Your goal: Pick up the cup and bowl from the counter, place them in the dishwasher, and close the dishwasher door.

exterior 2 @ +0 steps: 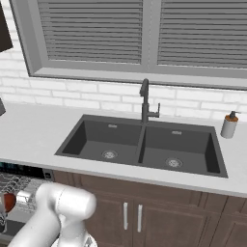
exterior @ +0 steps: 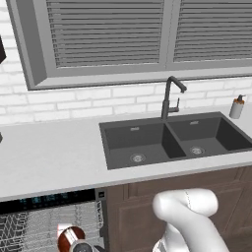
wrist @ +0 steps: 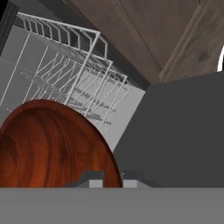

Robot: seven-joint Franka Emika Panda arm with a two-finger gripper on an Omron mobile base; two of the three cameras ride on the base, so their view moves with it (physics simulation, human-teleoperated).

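My gripper (wrist: 113, 180) is shut on the rim of the reddish-brown bowl (wrist: 48, 144), one finger on each side of the edge. I hold the bowl tilted just above the grey wire rack (wrist: 65, 65) of the open dishwasher (exterior: 49, 199). From the left base camera, the bowl (exterior: 68, 238) hangs over the rack's right part with the gripper (exterior: 82, 246) beside it. The bowl (exterior 2: 7, 202) also peeks in at the left edge of the right base view. A small whitish shape (exterior: 63, 228) sits right behind the bowl; I cannot tell whether it is the cup. The dishwasher door (wrist: 175, 131) lies folded down.
The counter (exterior: 49, 152) runs above the dishwasher, with a dark double sink (exterior: 172, 140) and a black faucet (exterior: 170, 96). A soap dispenser (exterior: 237, 107) stands at the far right. Brown cabinets (exterior 2: 144, 212) flank the dishwasher on its right.
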